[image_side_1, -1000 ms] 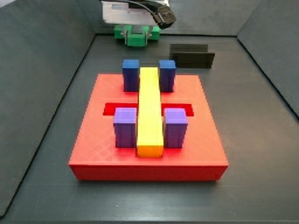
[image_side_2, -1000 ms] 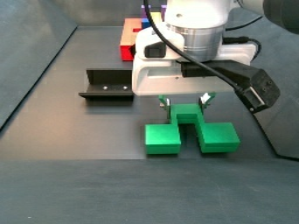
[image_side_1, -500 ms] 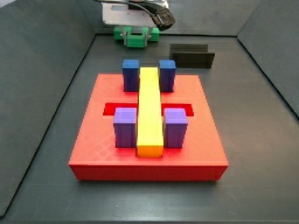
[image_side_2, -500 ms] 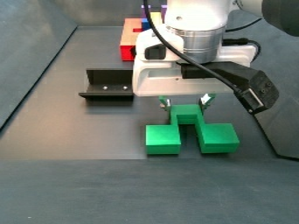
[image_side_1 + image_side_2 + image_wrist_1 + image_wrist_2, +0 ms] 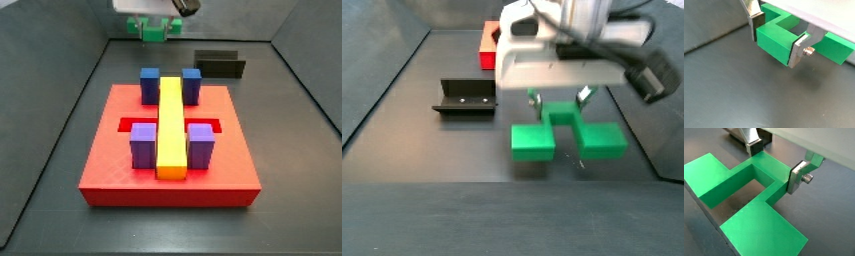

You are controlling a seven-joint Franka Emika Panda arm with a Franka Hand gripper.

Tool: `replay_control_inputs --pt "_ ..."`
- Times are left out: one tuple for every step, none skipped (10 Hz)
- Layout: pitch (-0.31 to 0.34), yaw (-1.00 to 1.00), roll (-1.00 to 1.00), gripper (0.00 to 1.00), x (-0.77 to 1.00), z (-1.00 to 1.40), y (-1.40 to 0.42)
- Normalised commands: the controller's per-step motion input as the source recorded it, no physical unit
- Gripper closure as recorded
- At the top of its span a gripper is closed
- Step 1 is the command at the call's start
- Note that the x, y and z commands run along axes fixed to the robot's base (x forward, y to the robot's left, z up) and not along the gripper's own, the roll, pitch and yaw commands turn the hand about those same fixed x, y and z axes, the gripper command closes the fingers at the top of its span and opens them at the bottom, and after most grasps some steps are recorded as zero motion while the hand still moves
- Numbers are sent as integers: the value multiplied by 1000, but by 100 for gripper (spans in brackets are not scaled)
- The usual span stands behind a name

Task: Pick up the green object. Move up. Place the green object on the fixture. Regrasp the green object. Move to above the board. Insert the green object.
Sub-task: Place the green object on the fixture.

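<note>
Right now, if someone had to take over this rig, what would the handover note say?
Gripper: at the far end of the floor from the board, fingers shut on the green object's middle block.
Green object: gripped and apparently just off the floor; the picture is blurred.
Fixture: empty, beside the gripper.
Board: holds the yellow bar, blue and purple blocks.
Done: pick-up.
Left: placing on the fixture, regrasp, move above the board, insert.

In a side view the tool [image 5: 559, 97] and the green object [image 5: 565, 134] are smeared by motion blur. Most of the board [image 5: 488, 45] is hidden behind the arm. The tool [image 5: 156, 20] is cut off by the frame's upper edge.
</note>
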Motion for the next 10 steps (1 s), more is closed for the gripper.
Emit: replay_control_inputs --pt "0 0 29 100 0 0 -29" --pt "0 0 29 100 0 0 -31" --pt "0 0 26 100 0 0 -31" --pt "0 0 29 100 0 0 -34" --pt "0 0 26 100 0 0 -34" --pt "0 0 26 100 0 0 -37" --pt "0 0 23 100 0 0 -37" --pt "0 0 20 100 0 0 -40" --pt "0 0 17 100 0 0 -40" --pt "0 0 20 100 0 0 -46"
